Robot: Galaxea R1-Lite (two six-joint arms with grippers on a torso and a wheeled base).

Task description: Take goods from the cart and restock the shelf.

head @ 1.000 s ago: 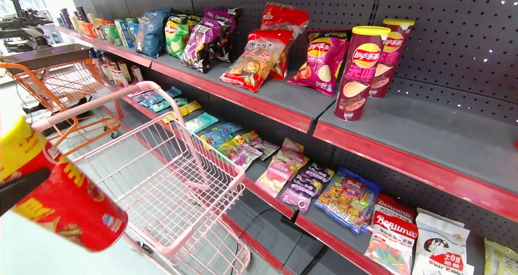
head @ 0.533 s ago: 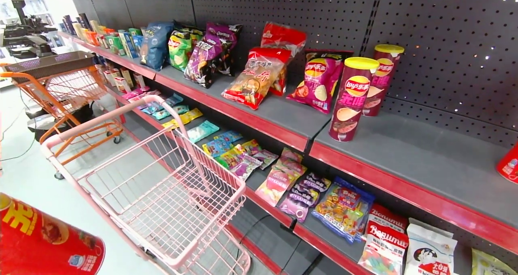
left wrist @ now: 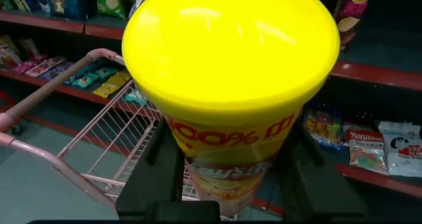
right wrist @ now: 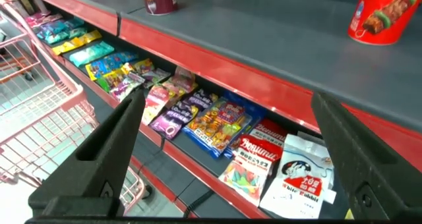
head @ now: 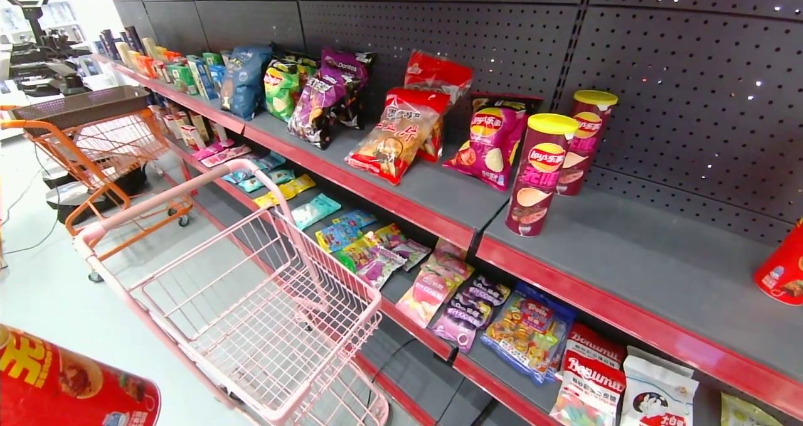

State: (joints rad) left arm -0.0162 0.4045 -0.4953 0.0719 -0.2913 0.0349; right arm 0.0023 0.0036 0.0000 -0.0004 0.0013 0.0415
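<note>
In the head view, an orange cart (head: 106, 143) stands at 9 o'clock in the aisle. At 8 o'clock, the left gripper (left wrist: 231, 181) holds a red chip can (head: 69, 382) with a yellow lid (left wrist: 231, 49). The left wrist view shows its dark fingers (left wrist: 155, 165) pressed against opposite sides of the can, which hangs above the floor, off the shelf. Just beside it, at 7 o'clock, is the pink cart (head: 326, 275), parked along the shelving. The upper shelf (head: 627, 256) carries a row of chip bags (head: 392, 131) toward 12 o'clock. A short way toward 3 o'clock stand two maroon cans (head: 539, 175), upright and yellow-lidded, one behind the other. Candy packets (head: 433, 288) lie on the lower shelf (head: 477, 363) at 6 o'clock. At the far 3 o'clock edge, a second red can (head: 781, 269) stands on the upper shelf, well apart from the maroon pair. The right gripper (right wrist: 227, 165) hovers before the shelves with fingers (right wrist: 99, 165) spread wide, holding nothing.
</note>
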